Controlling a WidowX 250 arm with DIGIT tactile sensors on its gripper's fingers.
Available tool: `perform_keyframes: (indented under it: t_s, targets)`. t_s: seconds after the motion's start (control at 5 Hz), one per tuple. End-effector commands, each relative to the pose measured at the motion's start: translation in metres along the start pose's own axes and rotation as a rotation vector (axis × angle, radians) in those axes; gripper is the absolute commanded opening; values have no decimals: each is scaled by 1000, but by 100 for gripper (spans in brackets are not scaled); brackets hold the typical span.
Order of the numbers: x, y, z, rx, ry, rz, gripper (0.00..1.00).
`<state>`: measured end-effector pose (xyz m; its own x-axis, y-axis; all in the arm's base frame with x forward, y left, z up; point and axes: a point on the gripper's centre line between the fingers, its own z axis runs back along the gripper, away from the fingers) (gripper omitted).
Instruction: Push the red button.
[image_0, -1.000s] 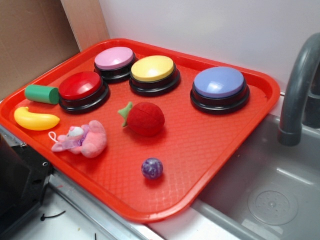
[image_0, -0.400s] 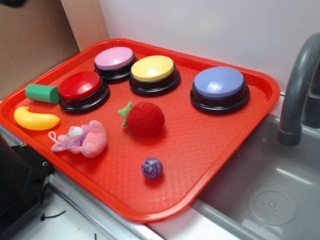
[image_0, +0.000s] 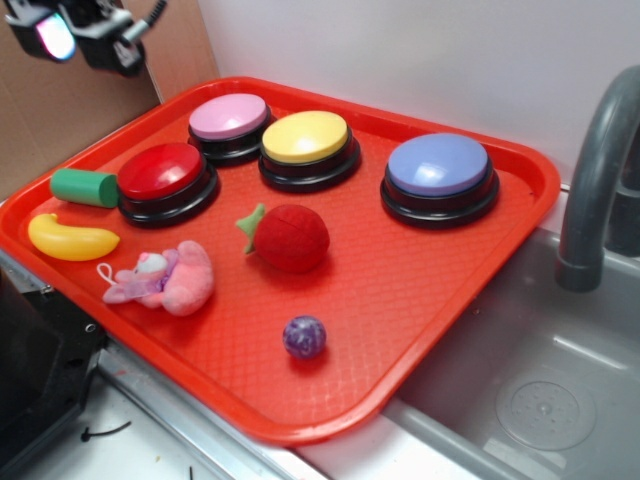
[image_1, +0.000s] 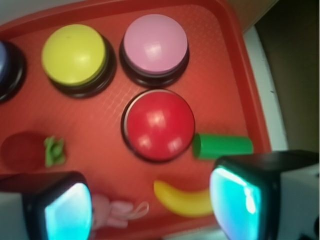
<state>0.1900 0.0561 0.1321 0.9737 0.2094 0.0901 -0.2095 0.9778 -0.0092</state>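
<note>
Tray (image_0: 440, 290) carries four buzzers; the red button (image_0: 160, 171) sits left, cylinder (image_0: 84, 187) touching, banana (image_0: 70, 238) in front.

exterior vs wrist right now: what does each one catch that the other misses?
Exterior only: the purple ball, the gray faucet and sink, and the whole blue button.

Wrist only: a close top-down look past the hand's two glowing fingers, which stand apart, with the red button between and beyond them.

Both: the red tray, red button, pink button, yellow button, green cylinder, banana, strawberry, pink plush toy, and the hand, at the exterior's top-left corner.
</note>
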Motion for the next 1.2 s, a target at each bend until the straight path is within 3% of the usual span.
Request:
perform_keyframes:
  t_s: [0.0,0.2,1.0]
  targets:
    - [2,9,-66,38,4,-77,100]
    - [6,11,-88,51,30,-90,100]
    - [13,1,-104,36,118,-101,100]
